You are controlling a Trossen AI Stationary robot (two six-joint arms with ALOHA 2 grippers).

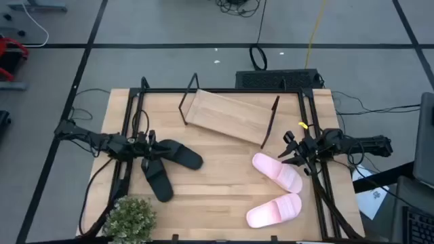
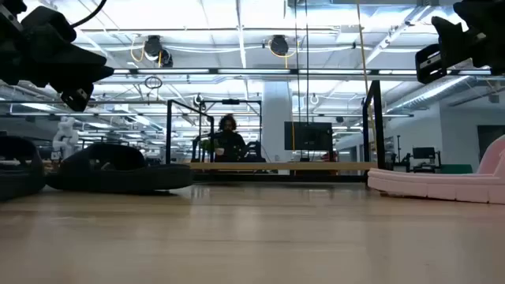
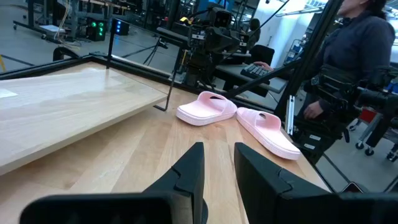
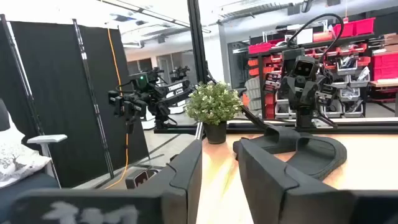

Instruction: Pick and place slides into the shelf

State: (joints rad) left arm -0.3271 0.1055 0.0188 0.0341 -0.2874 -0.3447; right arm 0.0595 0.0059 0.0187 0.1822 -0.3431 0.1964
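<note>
- We see all four slides lying on the table and none on the shelf (image 1: pixel 227 116), so we judge the task has not begun.
- The black pair (image 1: pixel 166 166) lies at the left, the two crossing in a V with one end of each touching, right under the left tool (image 1: pixel 150 144); that placement suits the left arm taking them.
- The pink pair (image 1: pixel 277 190) lies at the right, the two apart and at different angles; the nearer one sits just beside the right tool (image 1: pixel 293 150).
- The left tool hovers above the table with nothing between its fingers; a narrow gap shows in its own wrist view, so we call it slightly spread.
- The right tool is likewise empty, its fingers parted by a modest gap, held clear of the table.
- The shelf stands at the far middle, reachable by both arms: a smooth pale wooden plank, tilted, on thin black wire end frames. Its surface is bare.
- The slides look like soft moulded foam, matte, with one wide arched strap and an open toe; the strap seems the natural place to pinch, though we cannot judge its stiffness from here.
- A small potted plant (image 1: pixel 129 217) sits at the near left corner, near the black pair.
</note>
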